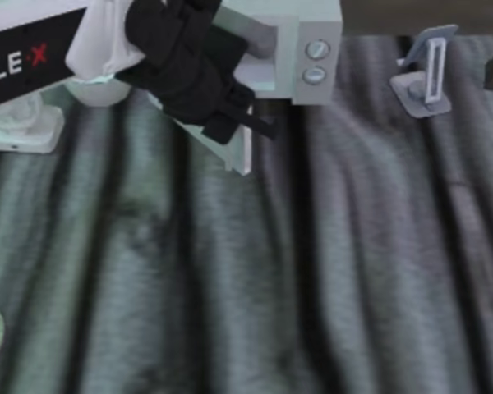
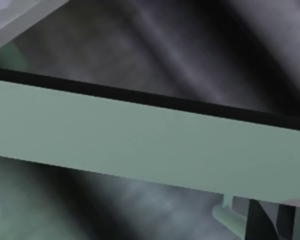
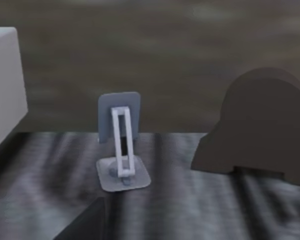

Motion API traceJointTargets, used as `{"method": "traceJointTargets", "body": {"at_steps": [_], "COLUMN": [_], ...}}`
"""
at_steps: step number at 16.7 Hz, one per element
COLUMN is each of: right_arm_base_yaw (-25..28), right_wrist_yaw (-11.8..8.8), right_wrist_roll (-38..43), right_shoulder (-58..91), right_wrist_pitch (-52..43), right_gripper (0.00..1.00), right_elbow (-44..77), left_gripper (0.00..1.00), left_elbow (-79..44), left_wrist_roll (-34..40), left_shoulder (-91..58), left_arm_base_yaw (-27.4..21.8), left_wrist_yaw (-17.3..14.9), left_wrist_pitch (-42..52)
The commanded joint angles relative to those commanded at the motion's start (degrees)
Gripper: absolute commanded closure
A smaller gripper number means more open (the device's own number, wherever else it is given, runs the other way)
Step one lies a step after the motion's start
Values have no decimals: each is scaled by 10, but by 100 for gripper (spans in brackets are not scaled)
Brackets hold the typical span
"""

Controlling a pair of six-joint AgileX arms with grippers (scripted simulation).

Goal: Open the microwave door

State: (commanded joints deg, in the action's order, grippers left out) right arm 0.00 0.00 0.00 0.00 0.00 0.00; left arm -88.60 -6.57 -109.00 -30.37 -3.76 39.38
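Surface [image 1: 329, 271] covered edge to edge by dark grey cloth with soft lengthwise folds, paler and faintly greenish toward the left side, darker in the creases. Small pale blue-grey stand [image 1: 426, 75] upright on a flat square base at the far right; same stand [image 3: 121, 145] seen from the right wrist view, with a dark rounded shape [image 3: 262, 127] near it. Beyond the far edge, only a blurred brownish-grey backdrop [image 3: 155, 60]. Even, diffuse light; no hard shadows.

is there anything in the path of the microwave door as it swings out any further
Nothing visible does. The microwave door already stands swung out from the microwave, with the left tool at its edge. Only bare grey cloth lies ahead; the phone stand sits well right.
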Motion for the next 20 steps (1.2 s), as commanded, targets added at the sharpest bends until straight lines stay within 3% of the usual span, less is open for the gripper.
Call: {"method": "traceJointTargets", "body": {"at_steps": [5,12,20], "right_arm_base_yaw": [0,0,0], "right_wrist_yaw": [0,0,0], "right_wrist_roll": [0,0,0], "right_shoulder": [0,0,0], "right_wrist_pitch": [0,0,0], "right_gripper": [0,0,0], "right_elbow": [0,0,0], "left_gripper": [100,100,100], "left_elbow": [6,43,44], "left_wrist_roll": [-7,-92,-92], "left_shoulder": [2,34,34], "left_arm_base_yaw": [1,32,32], "left_wrist_yaw": [-8,-52,-52], "left_wrist_pitch": [0,1,1]}}
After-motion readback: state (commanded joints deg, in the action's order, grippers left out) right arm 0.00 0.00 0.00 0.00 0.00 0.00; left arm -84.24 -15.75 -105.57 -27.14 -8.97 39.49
